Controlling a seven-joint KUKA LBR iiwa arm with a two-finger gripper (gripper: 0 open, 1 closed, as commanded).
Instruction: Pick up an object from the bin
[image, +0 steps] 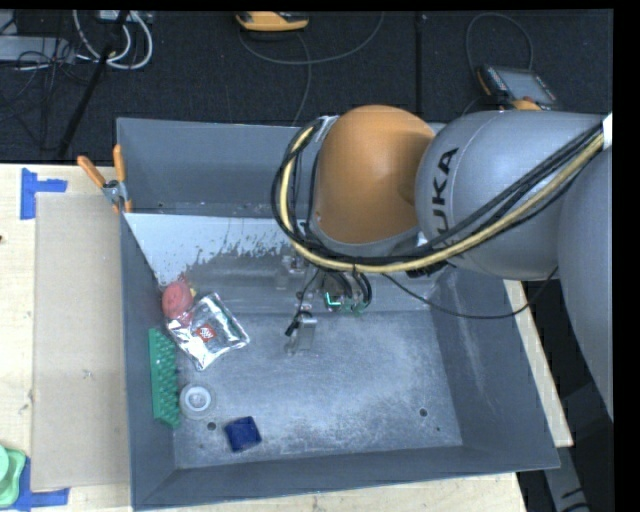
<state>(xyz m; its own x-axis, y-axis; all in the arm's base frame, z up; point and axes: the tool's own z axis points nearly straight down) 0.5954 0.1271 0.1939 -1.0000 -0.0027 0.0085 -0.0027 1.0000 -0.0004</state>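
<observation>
My gripper (298, 332) hangs under the orange wrist cover, low over the bin floor near its middle. The nearest loose thing is a crinkled silver foil packet (208, 331) with a red mark, lying to the gripper's left with a gap between them. A pink rounded lump (178, 297) lies just beyond the packet, by the bin's left wall. I see nothing held at the gripper.
Along the left wall lies a green perforated strip (163, 376), with a small white round cap (196, 400) beside its lower end. A small blue block (242, 433) sits near the front wall. The arm and its cables cover the bin's right rear.
</observation>
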